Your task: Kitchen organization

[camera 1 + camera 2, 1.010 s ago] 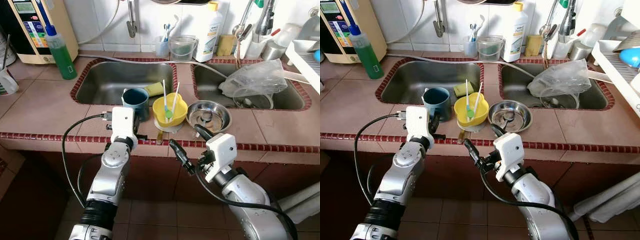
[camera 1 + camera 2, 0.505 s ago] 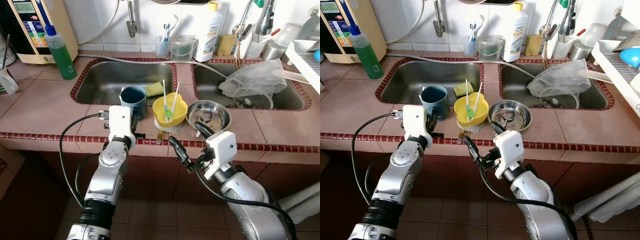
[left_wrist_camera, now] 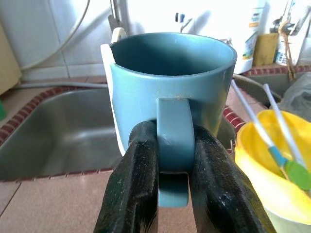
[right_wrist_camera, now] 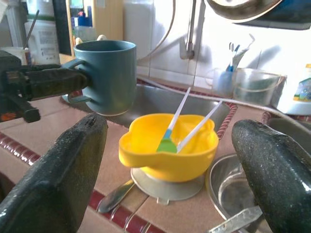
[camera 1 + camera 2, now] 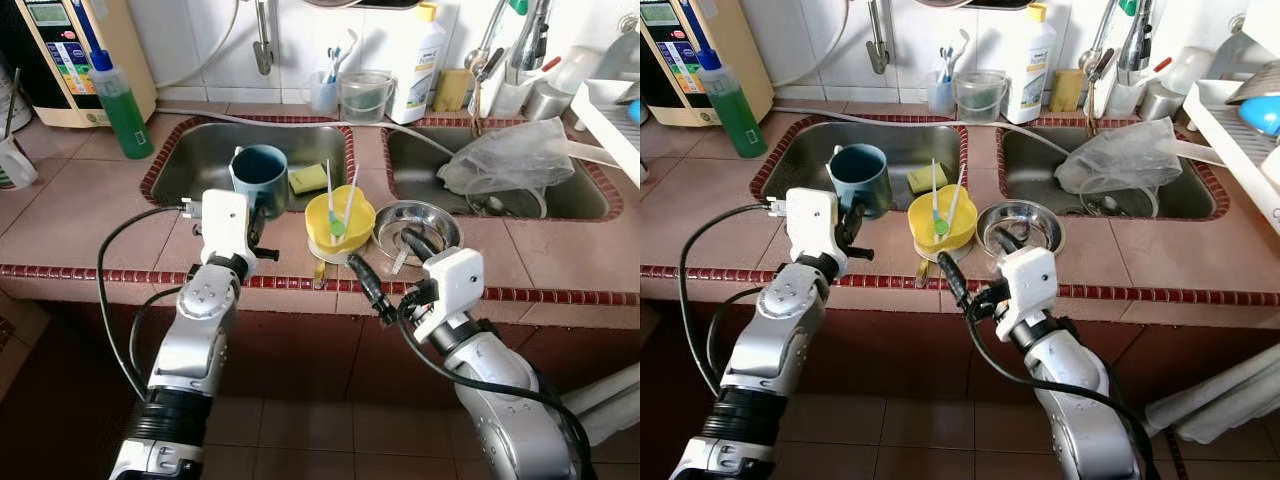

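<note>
Gripping mug (image 3: 167, 92) by handle, left pincer (image 3: 172, 182) clamped, raised off counter (image 5: 90, 215) near sink (image 5: 215, 165). Right pincer (image 5: 385, 262) spread wide, empty, facing bowl (image 5: 340, 220).

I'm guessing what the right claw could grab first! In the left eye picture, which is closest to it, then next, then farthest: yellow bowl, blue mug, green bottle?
From the right gripper:
1. Yellow bowl, just ahead on the counter.
2. Blue mug, held up by the left gripper.
3. Green bottle, far left corner.
</note>
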You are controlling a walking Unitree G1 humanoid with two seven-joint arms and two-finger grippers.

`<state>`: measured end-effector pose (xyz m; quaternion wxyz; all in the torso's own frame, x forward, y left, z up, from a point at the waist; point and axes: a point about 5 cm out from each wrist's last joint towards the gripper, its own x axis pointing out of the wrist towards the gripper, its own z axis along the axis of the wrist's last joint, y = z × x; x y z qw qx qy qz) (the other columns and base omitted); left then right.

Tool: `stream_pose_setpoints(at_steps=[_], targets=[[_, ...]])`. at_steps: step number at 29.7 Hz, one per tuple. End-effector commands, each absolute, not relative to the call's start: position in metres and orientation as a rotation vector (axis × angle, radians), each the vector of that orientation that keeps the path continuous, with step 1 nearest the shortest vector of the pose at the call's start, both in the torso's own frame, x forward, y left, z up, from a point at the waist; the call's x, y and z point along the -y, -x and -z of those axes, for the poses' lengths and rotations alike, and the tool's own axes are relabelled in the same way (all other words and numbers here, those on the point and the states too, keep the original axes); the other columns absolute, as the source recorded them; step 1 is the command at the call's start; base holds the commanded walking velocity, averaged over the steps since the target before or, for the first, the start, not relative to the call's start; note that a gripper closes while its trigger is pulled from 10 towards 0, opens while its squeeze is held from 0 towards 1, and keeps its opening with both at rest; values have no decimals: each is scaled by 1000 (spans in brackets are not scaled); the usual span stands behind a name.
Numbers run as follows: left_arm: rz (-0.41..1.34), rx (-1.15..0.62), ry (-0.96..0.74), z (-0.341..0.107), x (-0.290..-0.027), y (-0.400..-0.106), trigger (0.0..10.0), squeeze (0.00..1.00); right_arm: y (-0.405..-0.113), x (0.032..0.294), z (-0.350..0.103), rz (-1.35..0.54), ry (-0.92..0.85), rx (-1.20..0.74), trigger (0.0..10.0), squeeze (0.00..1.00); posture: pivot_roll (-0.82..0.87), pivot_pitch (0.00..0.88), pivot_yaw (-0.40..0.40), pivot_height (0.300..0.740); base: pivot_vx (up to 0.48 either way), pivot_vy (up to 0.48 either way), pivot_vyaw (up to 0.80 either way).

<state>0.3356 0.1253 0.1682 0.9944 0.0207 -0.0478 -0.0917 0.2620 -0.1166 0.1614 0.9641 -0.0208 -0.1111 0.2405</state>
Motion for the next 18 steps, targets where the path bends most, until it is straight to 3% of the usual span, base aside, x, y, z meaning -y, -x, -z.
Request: stream_pose_setpoints(at_steps=[1,6,7,8,9,18], targets=[[190,106,-52,-173,-127,-333,0,0,-265,119,-165,-461,39,247,10000,0,-127,26,34,740,0,0,0],[215,112,-48,-176,-132,-328,0,0,-268,123,-170,-424,21,274,10000,0,-123,22,36,740,0,0,0],[266,121,-20,-178,-131,-325,2941,0,-270,125,-172,-408,25,287,10000,0,-122,22,35,740,0,0,0],[287,126,-10,-179,-131,-324,9333,0,-270,126,-173,-402,26,294,10000,0,-120,22,34,740,0,0,0],[298,142,9,-183,-133,-322,10000,0,-272,129,-176,-375,15,310,10000,0,-116,23,33,740,0,0,0],[330,220,68,-195,-139,-313,10000,0,-276,135,-181,-336,12,341,10000,0,-107,32,30,740,0,0,0]])
